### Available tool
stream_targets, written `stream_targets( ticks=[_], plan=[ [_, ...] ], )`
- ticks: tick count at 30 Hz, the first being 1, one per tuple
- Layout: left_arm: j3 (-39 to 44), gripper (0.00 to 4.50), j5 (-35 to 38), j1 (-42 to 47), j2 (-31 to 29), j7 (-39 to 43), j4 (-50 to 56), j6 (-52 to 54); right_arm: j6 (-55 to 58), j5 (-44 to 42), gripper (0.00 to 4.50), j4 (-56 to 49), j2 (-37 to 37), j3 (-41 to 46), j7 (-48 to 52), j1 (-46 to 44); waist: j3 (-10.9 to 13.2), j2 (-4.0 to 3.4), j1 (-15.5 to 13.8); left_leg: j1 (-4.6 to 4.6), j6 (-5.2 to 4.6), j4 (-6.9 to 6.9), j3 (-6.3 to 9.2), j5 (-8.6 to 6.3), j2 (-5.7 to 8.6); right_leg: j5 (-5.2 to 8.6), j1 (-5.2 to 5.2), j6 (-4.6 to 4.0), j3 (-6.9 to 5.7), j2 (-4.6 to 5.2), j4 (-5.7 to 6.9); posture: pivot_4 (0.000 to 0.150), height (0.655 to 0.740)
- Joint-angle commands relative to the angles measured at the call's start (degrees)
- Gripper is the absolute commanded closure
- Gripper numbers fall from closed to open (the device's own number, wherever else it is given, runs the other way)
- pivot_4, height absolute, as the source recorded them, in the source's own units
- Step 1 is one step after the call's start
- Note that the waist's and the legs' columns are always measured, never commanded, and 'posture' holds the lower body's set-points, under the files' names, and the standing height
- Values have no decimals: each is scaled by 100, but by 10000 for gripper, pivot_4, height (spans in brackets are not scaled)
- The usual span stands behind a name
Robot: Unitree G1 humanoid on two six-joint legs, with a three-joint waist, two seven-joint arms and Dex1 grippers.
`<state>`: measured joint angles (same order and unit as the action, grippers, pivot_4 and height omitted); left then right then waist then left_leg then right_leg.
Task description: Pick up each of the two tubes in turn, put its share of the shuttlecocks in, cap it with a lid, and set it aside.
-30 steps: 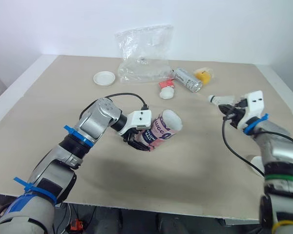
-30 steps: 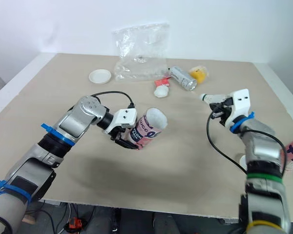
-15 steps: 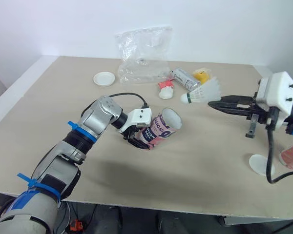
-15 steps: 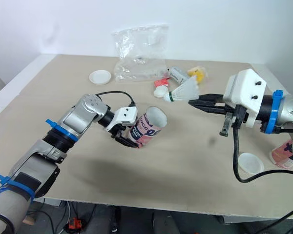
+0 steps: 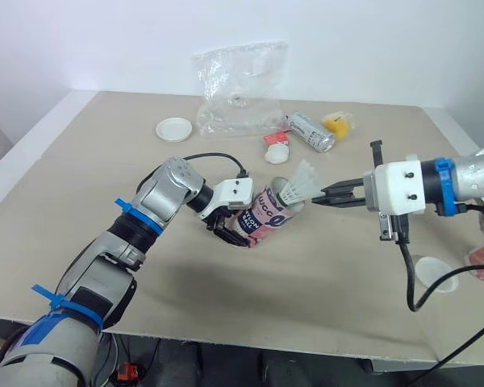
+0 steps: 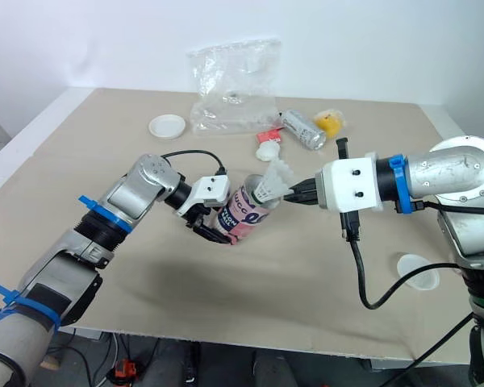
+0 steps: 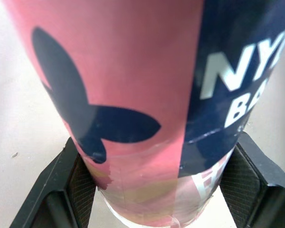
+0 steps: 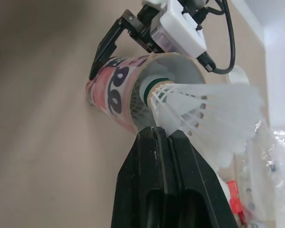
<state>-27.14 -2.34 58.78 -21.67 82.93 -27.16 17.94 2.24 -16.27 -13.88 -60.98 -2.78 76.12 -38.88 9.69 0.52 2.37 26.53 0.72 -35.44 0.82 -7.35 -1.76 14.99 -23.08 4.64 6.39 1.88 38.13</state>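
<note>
Near the middle of the surface, the left end effector (image 5: 232, 232) holds a pink and dark blue tube (image 5: 262, 216) by its lower end, with one black finger (image 7: 61, 190) pressed on each side of it. The tube is tilted, and its open mouth looks up and toward the right edge of the surface. Its bottom is very close to the surface, but I cannot tell if it touches. The right end effector (image 5: 327, 196) comes from the right side with its fingers (image 8: 152, 190) almost together, pinching the feather skirt of a white shuttlecock (image 5: 300, 184). The round cork head with the green band is just at the mouth of the tube, while the feathers are outside and point away from it. Toward the far edge lies a crumpled clear plastic bag (image 5: 240, 89). Beside the bag, on the left side, is a white lid (image 5: 173, 129). A silver can (image 5: 310, 131) lies on its side on the right of the bag, and next to it is a small yellow thing (image 5: 337, 123). A small white and red object (image 5: 276, 149) is between the can and the tube. A second white lid (image 6: 417, 270) lies near the right corner at the near edge.
</note>
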Motion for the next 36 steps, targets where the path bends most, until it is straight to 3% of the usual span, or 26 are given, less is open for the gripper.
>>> stream_targets(
  ticks=[1, 4, 8, 12, 19, 26, 27, 29, 36],
  plan=[
    [69, 12652, -56, 19, -83, -103, 175, 55, 15, -146, 43360, -2, -7, 68, 200, -151, 1, 2, 0, 0, 0, 1, 1, 0, 0, 1, 0, -1, -1, 0, 0, 1500, 7400],
    [68, 12652, -54, 0, -124, -107, 198, 69, 635, -636, 35515, -70, 8, 307, 174, -242, 3, 3, 4, 1, 0, 6, 1, -1, 0, 3, -1, -2, -1, 0, 0, 1500, 7400],
    [57, 12652, -55, -3, -116, -138, 188, 75, 1357, -1211, 14812, -123, -84, 650, 72, -181, 3, 4, 12, 1, 0, 9, 4, -1, -2, 1, -3, -3, -2, -3, 2, 1500, 7400],
    [25, 12652, -73, 0, -114, -150, 208, 48, 2387, -1715, 255, 277, 17, 986, -410, -406, 3, 4, 13, 1, -1, 7, 4, 0, -3, 1, -2, -5, -1, -3, 2, 1500, 7400],
    [-94, 12652, -161, 78, -75, -75, 273, -48, 2248, -1037, 255, 939, 32, 224, 18, -895, 2, 2, 24, 0, -1, 6, -2, 0, -4, -2, -6, -9, -1, -3, 2, 1500, 7400],
    [-126, 12652, -213, 90, -4, -4, 318, -49, 2013, -523, 31186, 866, 410, -711, 727, -1653, 2, 1, 12, 8, -1, 7, -3, 0, -2, 3, -13, 4, 0, -3, 4, 1500, 7400],
    [-125, 12652, -208, 86, -1, 11, 330, -38, 2024, -455, 37879, 885, 514, -857, 798, -1784, 3, 2, 9, 11, 0, 7, 0, -1, 0, 0, -13, 12, 0, -3, 3, 1500, 7400],
    [-122, 12652, -204, 75, -1, 29, 347, -24, 1944, -328, 44713, 943, 637, -1059, 983, -1951, 3, 2, 15, 13, 0, 7, -1, -2, 0, -2, -16, 15, 0, -2, 3, 1500, 7400],
    [-113, 12652, -155, 42, 44, 68, 423, 80, 1415, 552, 44713, 1454, 984, -1911, 1523, -2360, 3, 2, 15, 15, 0, 9, 9, -2, 1, -6, -16, 13, -4, -5, 6, 1500, 7400]
  ],
)
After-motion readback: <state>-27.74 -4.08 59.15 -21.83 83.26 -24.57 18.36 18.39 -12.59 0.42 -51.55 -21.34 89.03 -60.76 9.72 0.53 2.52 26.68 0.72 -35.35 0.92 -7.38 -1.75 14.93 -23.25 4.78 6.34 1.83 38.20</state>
